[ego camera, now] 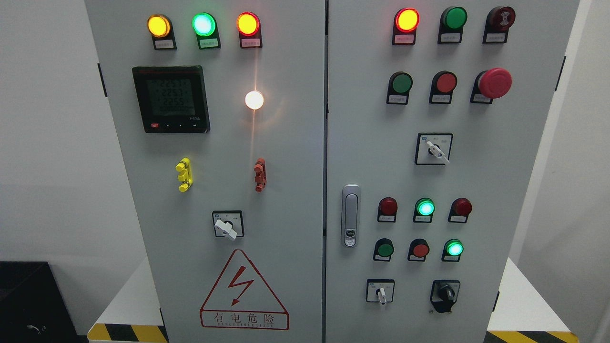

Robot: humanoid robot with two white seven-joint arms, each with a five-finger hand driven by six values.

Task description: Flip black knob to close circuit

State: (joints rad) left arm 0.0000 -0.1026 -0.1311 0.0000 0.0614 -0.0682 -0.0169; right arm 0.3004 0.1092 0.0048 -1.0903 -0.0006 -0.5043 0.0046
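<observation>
A tall grey electrical cabinet with two doors fills the head view, standing on a white base edged in yellow and black stripes. Neither of the robot's hands appears, so whether they are released, clenched or grasping cannot be told, and places here are given on the cabinet instead of relative to a hand.

On the left door, a red triangular shock warning sign sits at the bottom. Above it is a white-handled rotary switch. A black digital meter with a lit display sits in the upper part, below three glowing lamps: amber, green and amber-red.

A silver door handle sits at the right door's left edge. That door carries rows of red and green buttons and lamps, with a large red mushroom stop button near the upper right.

The black knob is at the right door's lower right, in the bottom row, just right of a small white-handled switch. Nothing touches it.
</observation>
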